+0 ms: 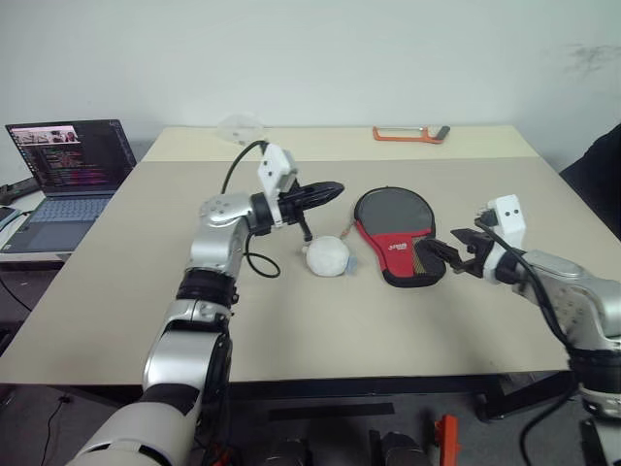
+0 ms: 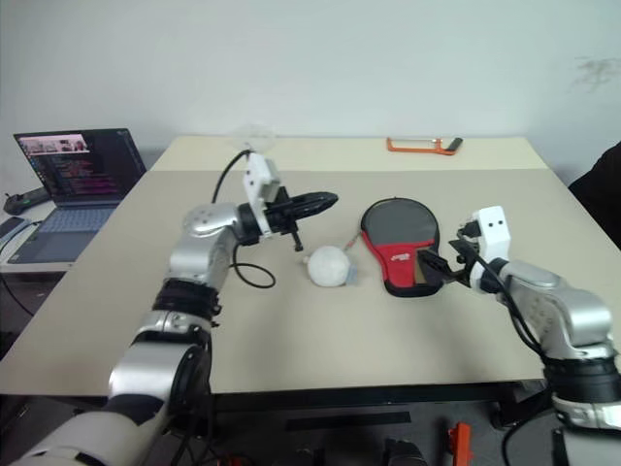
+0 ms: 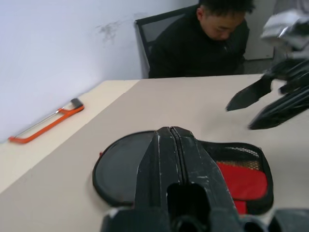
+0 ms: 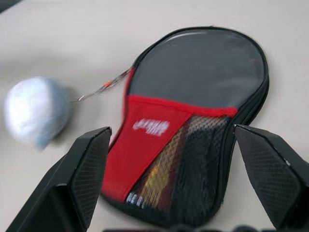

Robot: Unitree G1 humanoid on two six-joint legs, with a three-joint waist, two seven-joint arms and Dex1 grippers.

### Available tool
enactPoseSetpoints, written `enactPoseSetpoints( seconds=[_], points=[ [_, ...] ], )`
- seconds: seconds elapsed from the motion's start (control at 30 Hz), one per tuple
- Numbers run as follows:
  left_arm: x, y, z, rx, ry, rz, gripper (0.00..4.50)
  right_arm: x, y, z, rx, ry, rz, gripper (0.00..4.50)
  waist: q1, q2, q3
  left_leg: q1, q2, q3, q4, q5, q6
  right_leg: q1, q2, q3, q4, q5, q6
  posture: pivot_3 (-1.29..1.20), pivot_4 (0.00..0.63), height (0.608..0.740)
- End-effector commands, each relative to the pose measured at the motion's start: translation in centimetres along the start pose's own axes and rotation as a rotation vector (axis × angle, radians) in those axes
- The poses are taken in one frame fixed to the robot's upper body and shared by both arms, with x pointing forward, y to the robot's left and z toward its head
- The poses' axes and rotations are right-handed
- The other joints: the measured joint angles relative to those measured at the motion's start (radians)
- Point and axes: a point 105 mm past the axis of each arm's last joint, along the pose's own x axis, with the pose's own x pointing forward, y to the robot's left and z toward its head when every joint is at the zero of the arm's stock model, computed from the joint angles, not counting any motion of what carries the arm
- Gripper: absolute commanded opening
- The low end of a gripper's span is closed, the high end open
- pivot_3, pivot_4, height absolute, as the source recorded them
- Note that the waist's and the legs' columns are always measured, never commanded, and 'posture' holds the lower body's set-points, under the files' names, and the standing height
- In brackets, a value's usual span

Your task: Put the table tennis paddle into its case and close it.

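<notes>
The case [image 1: 396, 237] lies flat mid-table [image 1: 126, 291], round end toward 12 o'clock. The right pincer [image 1: 449, 249] gapes wide just at its 4 o'clock; the left pincer [image 1: 325, 191], closed and empty, hovers at 10 o'clock.

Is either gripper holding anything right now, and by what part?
Nothing is held. The left gripper is shut on nothing above the table; the right gripper is open, straddling the case without gripping it.

The case [image 4: 193, 96] is made of matt black cloth with a red cloth panel and black mesh. The counter [image 1: 146, 291] is finished smooth and matt beige. The ball [image 1: 328, 257] looks soft and white. The saw [image 1: 410, 134] has a glossy orange frame.
</notes>
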Motion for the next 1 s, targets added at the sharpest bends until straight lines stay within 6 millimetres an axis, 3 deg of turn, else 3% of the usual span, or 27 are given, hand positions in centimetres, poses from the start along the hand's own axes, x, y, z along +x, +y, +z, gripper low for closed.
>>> enactPoseSetpoints(
  seconds=[0.03, 0.33, 0.8, 1.0],
  points=[
    [-1.1, 0.3, 1.9, 0.031, -0.036, 0.053, 0.00, 1.7, -1.5, 1.1, -0.030, -0.051, -0.069, 4.45, 0.000, 0.000, 0.000, 0.000, 0.000, 0.000, 0.000, 0.000, 0.000, 0.000, 0.000, 0.000, 0.000, 0.000, 0.000, 0.00, 0.150, 0.740],
    [-1.4, -0.4, 1.9, 0.019, -0.017, 0.081, 0.00, 5.1, -4.0, -1.2, -0.050, 0.052, -0.160, 4.45, 0.000, 0.000, 0.000, 0.000, 0.000, -0.001, 0.000, 0.001, -0.002, 0.000, 0.000, 0.000, 0.000, 0.000, 0.000, 0.00, 0.150, 0.740],
    [-1.3, -0.4, 2.3, 0.040, -0.005, 0.077, 0.00, 4.2, -4.9, -3.1, -0.073, 0.203, -0.069, 4.45, -0.003, 0.001, 0.000, 0.000, 0.000, 0.000, 0.000, 0.001, -0.002, 0.000, 0.000, 0.000, 0.000, 0.000, 0.000, 0.00, 0.150, 0.740],
    [-1.0, -0.5, 2.3, 0.047, 0.001, 0.066, 0.00, 5.5, -4.0, -3.9, -0.071, 0.245, -0.051, 4.45, -0.007, 0.001, -0.001, 0.001, 0.000, 0.000, 0.000, 0.001, -0.002, 0.000, 0.000, 0.000, 0.001, 0.000, -0.001, 0.00, 0.150, 0.740]
  ],
)
